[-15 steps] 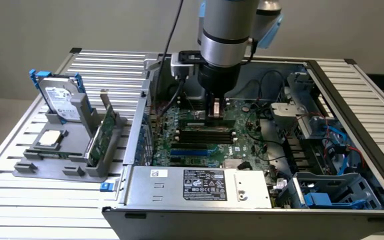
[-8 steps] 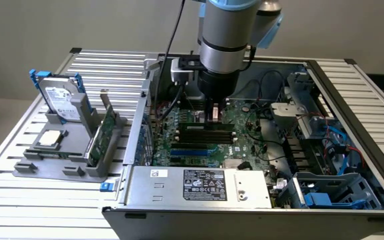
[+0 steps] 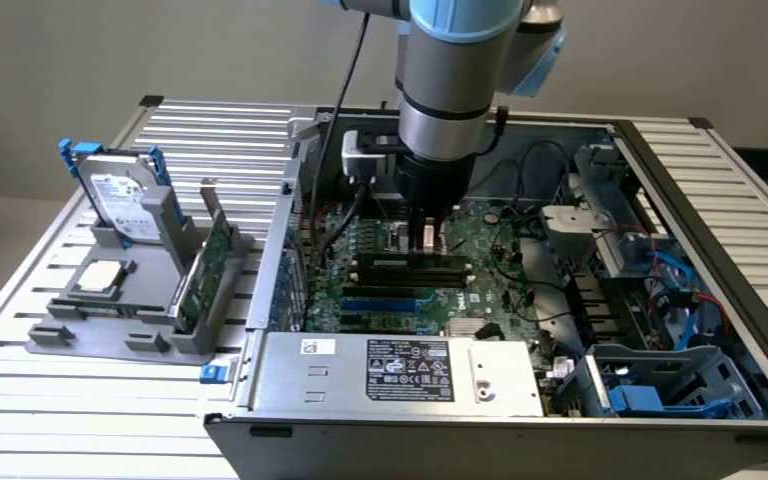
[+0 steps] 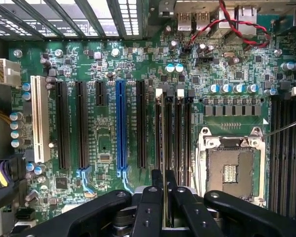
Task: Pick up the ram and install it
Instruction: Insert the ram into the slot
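The ram [image 4: 164, 210] is pinched between my fingers [image 4: 151, 207]. In the wrist view I see it edge-on, as a thin strip running up out of the narrow gap between them. My gripper [image 4: 164, 177] is closed on it from both sides, the jaws nearly together with only the board's thickness between them.

The strip lines up with one of the dark memory slots [image 4: 164, 128], a row of long parallel slots with white latches at their far ends. I cannot tell whether the ram's lower edge has entered the slot or sits just above it. The bare processor socket [image 4: 230, 168] in its metal frame lies just beside these slots. On their other side are the black expansion slots, a blue slot [image 4: 120, 128] and a white slot [image 4: 38, 118] near the motherboard's [image 4: 108, 143] edge.

In the exterior view my gripper [image 3: 427, 232] reaches straight down into the open computer case [image 3: 704, 200], near the middle of the board. The power supply [image 3: 398, 370] fills the case's near edge.

The case rests on a slatted table [image 3: 37, 400]. Towards the table's edge on the exterior view's left stands a grey holder [image 3: 91, 335]. It carries an upright hard drive [image 3: 124, 205] with blue rails and, beside it, an upright green expansion card [image 3: 204, 275].
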### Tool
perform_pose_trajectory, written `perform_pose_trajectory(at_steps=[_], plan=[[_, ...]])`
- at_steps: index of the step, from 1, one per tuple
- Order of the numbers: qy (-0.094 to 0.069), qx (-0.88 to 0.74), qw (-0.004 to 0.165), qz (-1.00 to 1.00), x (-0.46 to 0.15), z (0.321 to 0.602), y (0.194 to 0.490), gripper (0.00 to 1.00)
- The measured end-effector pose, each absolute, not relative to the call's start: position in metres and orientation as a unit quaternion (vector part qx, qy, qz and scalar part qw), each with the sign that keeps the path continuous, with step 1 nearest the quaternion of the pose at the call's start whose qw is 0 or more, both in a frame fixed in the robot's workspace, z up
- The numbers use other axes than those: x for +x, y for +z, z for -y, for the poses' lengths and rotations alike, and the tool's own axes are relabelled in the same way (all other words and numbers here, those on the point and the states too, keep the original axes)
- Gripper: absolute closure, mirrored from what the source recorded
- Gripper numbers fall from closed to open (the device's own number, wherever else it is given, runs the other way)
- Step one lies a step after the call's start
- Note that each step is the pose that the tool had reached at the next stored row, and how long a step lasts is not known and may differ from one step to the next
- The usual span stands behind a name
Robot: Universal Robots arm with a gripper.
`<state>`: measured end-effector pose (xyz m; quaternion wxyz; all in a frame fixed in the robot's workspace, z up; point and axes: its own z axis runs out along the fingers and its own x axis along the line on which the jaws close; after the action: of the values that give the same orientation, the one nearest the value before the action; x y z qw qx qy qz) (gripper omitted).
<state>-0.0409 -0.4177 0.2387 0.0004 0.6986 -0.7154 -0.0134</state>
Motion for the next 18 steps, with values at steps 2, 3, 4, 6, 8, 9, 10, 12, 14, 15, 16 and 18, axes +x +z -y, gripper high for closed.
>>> perform_pose_trajectory(at_steps=[2, 3, 4, 6, 8, 9, 10, 12, 14, 15, 16, 18], plan=[[-0.013, 0.698, 0.0, 0.716, -0.0409, 0.4177, 0.2375, 0.86], [-0.013, 0.698, 0.001, 0.716, -0.0409, 0.4177, 0.2372, 0.86], [-0.013, 0.697, 0.001, 0.717, -0.0409, 0.4177, 0.2369, 0.86], [-0.013, 0.696, 0.0, 0.718, -0.0408, 0.4176, 0.2361, 0.86], [-0.013, 0.696, 0.0, 0.718, -0.0402, 0.4177, 0.2355, 0.86], [-0.013, 0.695, 0.0, 0.719, -0.0399, 0.4177, 0.2352, 0.86], [-0.013, 0.695, 0.0, 0.719, -0.0396, 0.4177, 0.2348, 0.86], [-0.013, 0.695, 0.0, 0.719, -0.0395, 0.4177, 0.2342, 0.86], [-0.013, 0.694, 0.0, 0.72, -0.0392, 0.4176, 0.2333, 0.86], [-0.013, 0.694, 0.0, 0.72, -0.039, 0.4176, 0.2328, 0.86], [-0.013, 0.694, 0.0, 0.72, -0.0389, 0.4177, 0.2324, 0.86], [-0.013, 0.694, 0.0, 0.72, -0.0388, 0.4177, 0.2321, 0.86]])
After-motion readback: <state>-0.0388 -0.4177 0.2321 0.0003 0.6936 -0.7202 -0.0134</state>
